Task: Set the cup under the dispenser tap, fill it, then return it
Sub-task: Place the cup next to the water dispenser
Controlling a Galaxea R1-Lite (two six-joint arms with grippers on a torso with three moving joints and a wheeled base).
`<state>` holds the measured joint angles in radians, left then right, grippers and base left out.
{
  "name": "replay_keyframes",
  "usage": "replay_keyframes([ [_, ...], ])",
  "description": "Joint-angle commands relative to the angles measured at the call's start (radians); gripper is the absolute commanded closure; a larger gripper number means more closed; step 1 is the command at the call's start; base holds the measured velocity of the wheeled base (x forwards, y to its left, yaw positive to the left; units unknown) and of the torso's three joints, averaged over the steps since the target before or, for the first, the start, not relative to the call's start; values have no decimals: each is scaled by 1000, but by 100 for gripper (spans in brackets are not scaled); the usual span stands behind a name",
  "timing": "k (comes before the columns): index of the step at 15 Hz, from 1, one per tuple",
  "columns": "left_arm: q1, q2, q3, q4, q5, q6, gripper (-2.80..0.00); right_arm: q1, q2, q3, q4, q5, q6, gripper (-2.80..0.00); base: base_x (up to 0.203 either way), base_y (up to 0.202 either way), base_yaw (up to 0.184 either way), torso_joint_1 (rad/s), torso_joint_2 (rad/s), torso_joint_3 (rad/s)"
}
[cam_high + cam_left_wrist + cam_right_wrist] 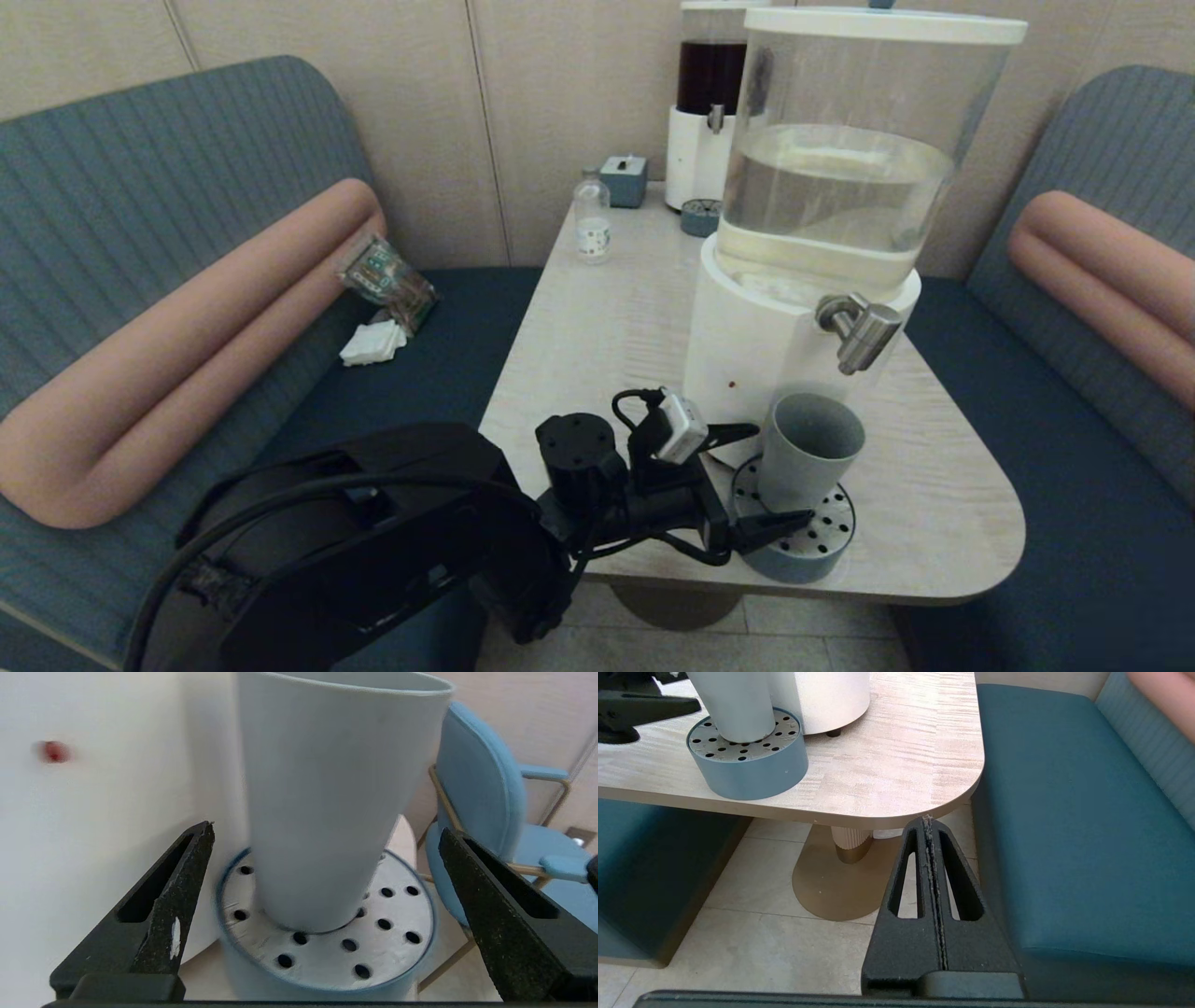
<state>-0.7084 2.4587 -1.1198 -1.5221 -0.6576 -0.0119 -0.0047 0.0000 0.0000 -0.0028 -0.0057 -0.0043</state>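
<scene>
The grey-blue cup (pixel 808 448) stands upright on a round perforated drip tray (pixel 822 546), in front of the big dispenser's white base (pixel 738 355). The steel tap (pixel 861 331) juts out above the cup and a little to its right. The inside of the cup looks empty. My left gripper (pixel 785 471) is open at the cup's lower half, one finger on each side. In the left wrist view the cup (pixel 327 788) fills the gap of the left gripper (pixel 325 827), and neither finger touches it. My right gripper (pixel 928 820) hangs shut and empty below the table's near right corner.
At the back of the table (pixel 597 327) stand a small clear bottle (pixel 591 222), a blue box (pixel 624 179), the dark-red dispenser (pixel 709 103) and its small tray (pixel 700 217). Teal benches flank the table. The drip tray sits near the table's front edge.
</scene>
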Motion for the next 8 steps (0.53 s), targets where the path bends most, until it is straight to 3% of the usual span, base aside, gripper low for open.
replay_keyframes([
  [1,-8,11,-12,-8,-4,-2,-280,0,2,0,0,0,0,0,0,0,0,0,0,0],
  [8,-17,56,-77,-8,-4,-5,-280,0,2,0,0,0,0,0,0,0,0,0,0,0],
])
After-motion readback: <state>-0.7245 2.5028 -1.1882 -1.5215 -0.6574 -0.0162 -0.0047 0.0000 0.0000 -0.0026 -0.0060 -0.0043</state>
